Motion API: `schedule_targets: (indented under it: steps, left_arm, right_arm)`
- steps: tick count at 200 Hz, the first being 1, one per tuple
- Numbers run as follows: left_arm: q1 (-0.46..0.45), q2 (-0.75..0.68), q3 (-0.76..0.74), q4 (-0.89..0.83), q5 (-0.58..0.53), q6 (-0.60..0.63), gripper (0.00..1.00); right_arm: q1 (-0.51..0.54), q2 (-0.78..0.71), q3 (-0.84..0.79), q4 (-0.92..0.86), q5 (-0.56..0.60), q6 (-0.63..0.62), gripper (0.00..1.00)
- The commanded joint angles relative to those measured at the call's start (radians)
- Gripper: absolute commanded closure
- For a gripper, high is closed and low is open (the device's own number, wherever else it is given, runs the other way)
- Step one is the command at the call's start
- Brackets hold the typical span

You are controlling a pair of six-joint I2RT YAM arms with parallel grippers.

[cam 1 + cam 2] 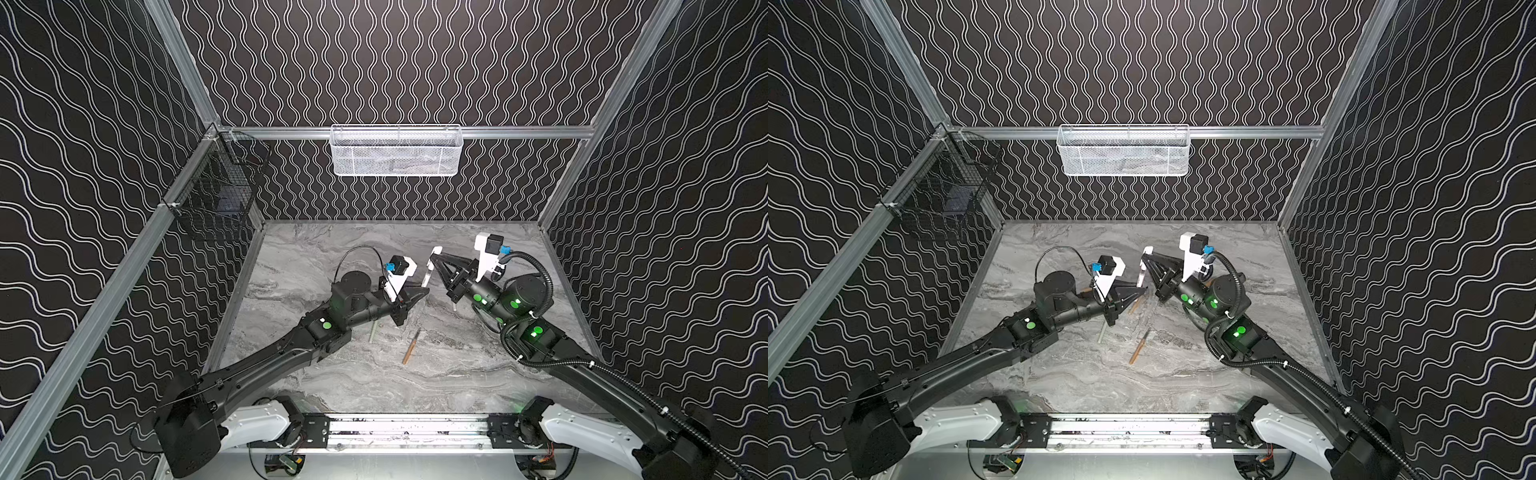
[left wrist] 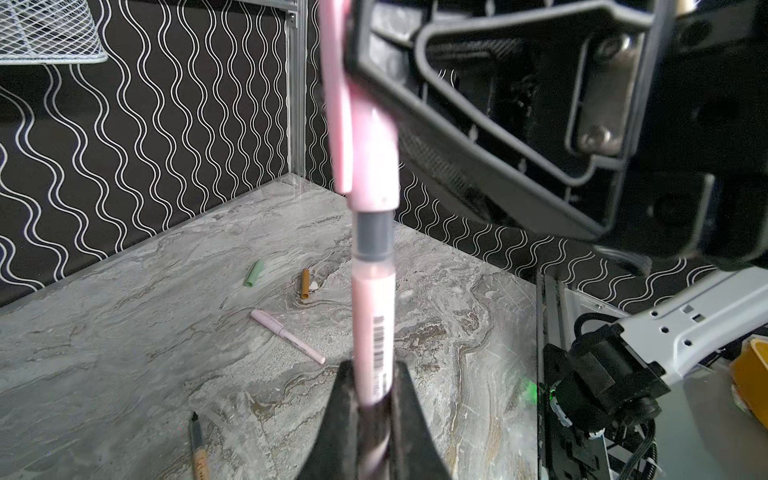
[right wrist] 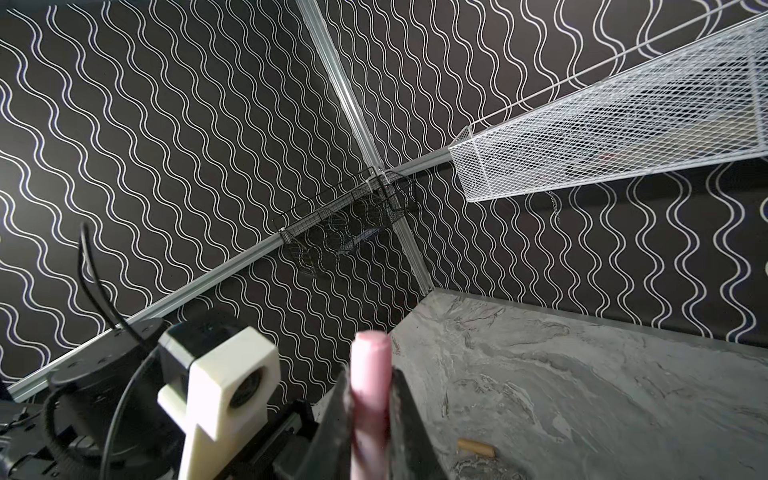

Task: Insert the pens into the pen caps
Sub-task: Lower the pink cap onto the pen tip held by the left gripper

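Pink pen (image 2: pixel 372 324) & cap (image 2: pixel 365 137) joined mid-air over table (image 2: pixel 124 353)
Pen's clamped by L pincer (image 2: pixel 372 369), cap by R pincer (image 3: pixel 370 377); tip's hidden in the cap, grey collar (image 2: pixel 372 235) left showing.

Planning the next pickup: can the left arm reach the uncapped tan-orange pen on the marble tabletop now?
Probably not yet. The tan-orange pen lies uncovered, but the left gripper is shut on the pale pink pen, its tip in the pink cap that the right gripper holds.
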Motion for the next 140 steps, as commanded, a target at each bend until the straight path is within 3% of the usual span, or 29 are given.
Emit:
schedule_targets:
  steps: [1, 36, 68, 97, 120, 140]
  left_arm:
    - [-0.002, 0.003, 0.002, 0.043, 0.010, -0.010, 1.00]
    - [-0.002, -0.001, 0.002, 0.041, 0.002, -0.007, 1.00]
    - [-0.001, 0.004, 0.004, 0.040, -0.002, -0.003, 1.00]
    - [-0.001, 0.005, 0.003, 0.035, -0.017, 0.015, 1.00]
    - [-0.001, -0.002, -0.001, 0.032, -0.042, 0.043, 1.00]
    - [-0.001, -0.016, -0.019, 0.050, -0.074, 0.071, 1.00]
  right_arm:
    - [0.004, 0.006, -0.001, 0.015, -0.020, 0.013, 0.89]
    - [0.011, 0.001, 0.011, -0.031, -0.021, -0.005, 0.84]
    - [0.010, -0.015, 0.037, -0.117, -0.015, -0.021, 0.65]
    - [0.009, -0.031, 0.089, -0.232, -0.006, -0.052, 0.56]
    - [0.009, -0.045, 0.138, -0.324, 0.035, -0.071, 0.55]
    - [0.009, -0.040, 0.206, -0.440, 0.114, -0.072, 0.61]
